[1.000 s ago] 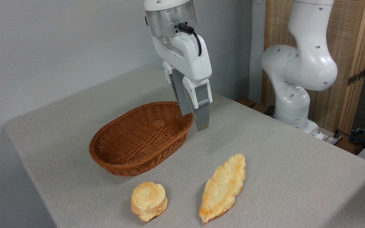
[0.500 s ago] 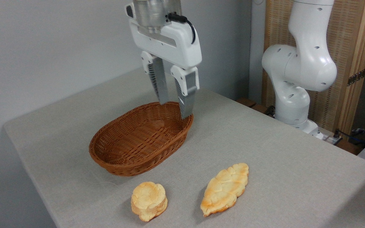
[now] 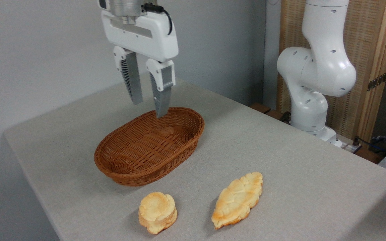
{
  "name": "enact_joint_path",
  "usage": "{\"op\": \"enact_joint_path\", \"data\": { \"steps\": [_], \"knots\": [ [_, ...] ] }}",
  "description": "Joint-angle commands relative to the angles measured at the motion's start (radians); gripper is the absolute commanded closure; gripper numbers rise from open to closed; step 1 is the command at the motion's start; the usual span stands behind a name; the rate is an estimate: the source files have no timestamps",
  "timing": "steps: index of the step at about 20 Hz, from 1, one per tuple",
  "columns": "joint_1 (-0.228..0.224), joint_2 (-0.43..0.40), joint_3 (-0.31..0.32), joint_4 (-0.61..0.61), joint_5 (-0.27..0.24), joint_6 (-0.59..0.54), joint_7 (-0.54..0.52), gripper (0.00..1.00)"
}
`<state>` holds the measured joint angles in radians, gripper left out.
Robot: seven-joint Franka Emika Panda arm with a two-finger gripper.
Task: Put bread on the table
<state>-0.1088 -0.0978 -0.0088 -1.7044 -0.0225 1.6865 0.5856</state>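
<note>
Since the earlier frames the claw (image 3: 148, 107) has risen and swung toward the far left of the table (image 3: 280, 160), and it now hangs over the far end of the wicker basket (image 3: 146, 167). Its two fingers stand wide apart and hold nothing. The bread (image 3: 237, 199) has also turned a little and lies flat on the grey cloth near the front edge of the table, well apart from the claw. Just to its left rests the small round bun (image 3: 157, 212), close to the front edge too.

The task looks done, so the risks are small. If the arm comes down again here, the fingertips could catch the basket rim and push the light basket across the cloth, maybe toward the bun. Both pieces lie near the front edge, so a hard push could send them off.

The cloth is plain, smooth and without folds. Behind the table stands a pale wall; at the right is the robot base (image 3: 313, 100) before a wooden screen (image 3: 374, 67).
</note>
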Motion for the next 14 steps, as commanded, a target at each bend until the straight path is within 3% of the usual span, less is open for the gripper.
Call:
{"op": "enact_joint_path", "data": {
  "steps": [1,4,9,14],
  "knots": [
    [0.015,0.05,-0.003,0.08,-0.019,-0.011,-0.009,0.0],
    [0.015,0.053,-0.01,0.08,-0.016,-0.013,-0.007,0.0],
    [0.057,0.055,-0.042,0.083,-0.013,-0.025,-0.004,0.0],
    [0.057,0.056,-0.045,0.097,-0.016,-0.137,0.034,0.0]
  ]
}}
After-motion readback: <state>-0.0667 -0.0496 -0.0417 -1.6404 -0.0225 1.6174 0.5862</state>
